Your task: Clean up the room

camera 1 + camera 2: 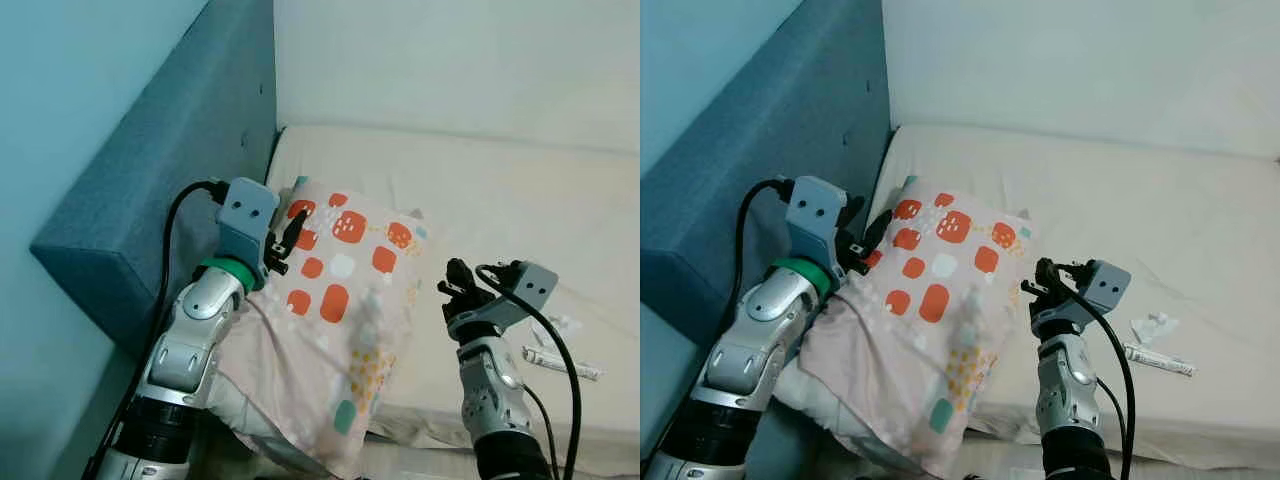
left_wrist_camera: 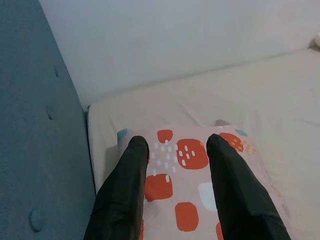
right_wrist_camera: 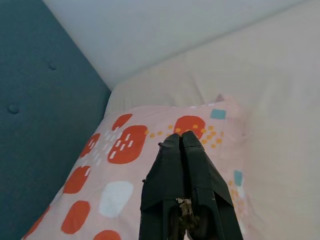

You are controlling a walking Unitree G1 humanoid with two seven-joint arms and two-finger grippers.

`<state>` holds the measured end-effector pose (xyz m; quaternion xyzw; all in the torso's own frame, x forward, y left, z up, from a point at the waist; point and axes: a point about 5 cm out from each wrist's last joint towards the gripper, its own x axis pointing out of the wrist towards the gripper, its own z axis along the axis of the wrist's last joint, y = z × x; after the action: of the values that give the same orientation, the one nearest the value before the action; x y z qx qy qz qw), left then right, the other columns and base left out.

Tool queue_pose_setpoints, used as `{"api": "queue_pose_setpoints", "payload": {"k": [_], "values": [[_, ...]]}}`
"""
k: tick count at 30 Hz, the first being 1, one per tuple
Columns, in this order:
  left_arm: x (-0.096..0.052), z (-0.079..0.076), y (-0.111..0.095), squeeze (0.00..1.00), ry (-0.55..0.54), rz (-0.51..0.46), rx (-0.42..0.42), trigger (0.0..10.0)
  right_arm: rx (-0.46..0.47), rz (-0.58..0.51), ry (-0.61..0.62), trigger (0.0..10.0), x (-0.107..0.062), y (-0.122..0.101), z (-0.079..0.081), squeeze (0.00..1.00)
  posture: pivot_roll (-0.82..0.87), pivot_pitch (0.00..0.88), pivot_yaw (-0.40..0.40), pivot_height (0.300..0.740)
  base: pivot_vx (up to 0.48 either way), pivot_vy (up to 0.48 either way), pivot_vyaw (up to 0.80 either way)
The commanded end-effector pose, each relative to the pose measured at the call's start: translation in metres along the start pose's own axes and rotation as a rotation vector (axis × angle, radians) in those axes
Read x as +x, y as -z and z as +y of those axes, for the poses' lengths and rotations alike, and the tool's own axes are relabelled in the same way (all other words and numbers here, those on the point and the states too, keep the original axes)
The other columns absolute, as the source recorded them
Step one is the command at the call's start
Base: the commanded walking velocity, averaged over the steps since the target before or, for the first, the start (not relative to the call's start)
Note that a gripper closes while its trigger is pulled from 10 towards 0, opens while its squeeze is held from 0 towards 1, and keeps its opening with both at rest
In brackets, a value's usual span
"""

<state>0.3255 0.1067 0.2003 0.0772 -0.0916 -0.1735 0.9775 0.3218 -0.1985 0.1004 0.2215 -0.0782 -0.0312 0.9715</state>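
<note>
Hovering over pillow [image 1: 340, 300], left pincer [image 2: 177, 150] spread wide, right pincer [image 3: 181, 142] clenched empty alongside

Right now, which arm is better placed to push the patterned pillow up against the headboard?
Right, probably. The left gripper is open over the pillow beside the blue headboard; the right gripper is shut at the pillow's far edge.

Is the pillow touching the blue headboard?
Cannot tell. In the left eye view the pillow lies close beside the headboard, but the left gripper hides the edge.
</note>
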Motion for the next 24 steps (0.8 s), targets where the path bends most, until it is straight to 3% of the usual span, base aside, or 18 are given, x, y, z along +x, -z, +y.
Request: {"api": "queue_pose_setpoints", "payload": {"k": [1, 8, 24], "values": [[-0.001, -0.0029, 0.003, 0.0, 0.012, 0.007, 0.003, 10.0, -0.008, 0.012, 0.024, 10.0, -0.0033, 0.0023, -0.007, 0.0, 0.06, 0.089, 0.039, 0.74, 0.0, 0.0, 0.0], [-0.0006, -0.0027, 0.0033, 0.0, 0.011, 0.008, 0.003, 10.0, -0.037, 0.026, 0.02, 10.0, -0.0031, 0.0035, -0.0061, 0.0, 0.06, 0.089, 0.039, 0.735, 0.0, 0.0, 0.0], [-0.0011, -0.0052, 0.0048, 0.0, 0.013, 0.013, 0.001, 10.0, -0.031, 0.023, 0.014, 10.0, -0.0041, 0.0039, -0.0066, 0.0, 0.06, 0.088, 0.036, 0.67, 0.0, 0.0, 0.0]]}}
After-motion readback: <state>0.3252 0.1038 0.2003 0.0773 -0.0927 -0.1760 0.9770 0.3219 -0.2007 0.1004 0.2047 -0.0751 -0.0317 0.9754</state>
